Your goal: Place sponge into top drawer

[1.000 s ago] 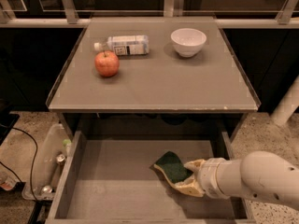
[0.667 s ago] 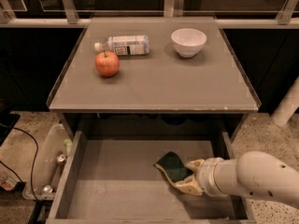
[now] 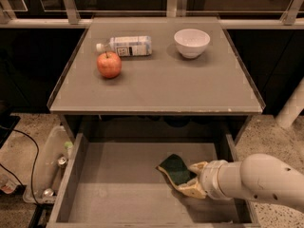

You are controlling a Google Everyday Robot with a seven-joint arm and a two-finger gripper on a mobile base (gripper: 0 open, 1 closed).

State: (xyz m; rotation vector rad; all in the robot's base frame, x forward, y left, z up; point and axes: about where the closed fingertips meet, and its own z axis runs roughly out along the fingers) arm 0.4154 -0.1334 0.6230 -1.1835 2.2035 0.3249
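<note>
The sponge (image 3: 174, 169), dark green side up with a yellow edge, is low inside the open top drawer (image 3: 118, 184), right of its middle. My gripper (image 3: 189, 178) reaches in from the right on a white arm. Its cream fingers (image 3: 197, 167) are opening around the sponge's right end, one finger behind it and one in front. The sponge is at or just above the drawer's flat grey bottom; I cannot tell whether it touches.
On the grey tabletop (image 3: 161, 89) above the drawer stand a red apple (image 3: 109, 64), a lying plastic bottle (image 3: 127, 45) and a white bowl (image 3: 192, 42). A bin with cans (image 3: 52, 167) sits on the floor to the drawer's left.
Almost nothing has moved. The arm and the sponge stay at the same place in the drawer, with only a slight shift.
</note>
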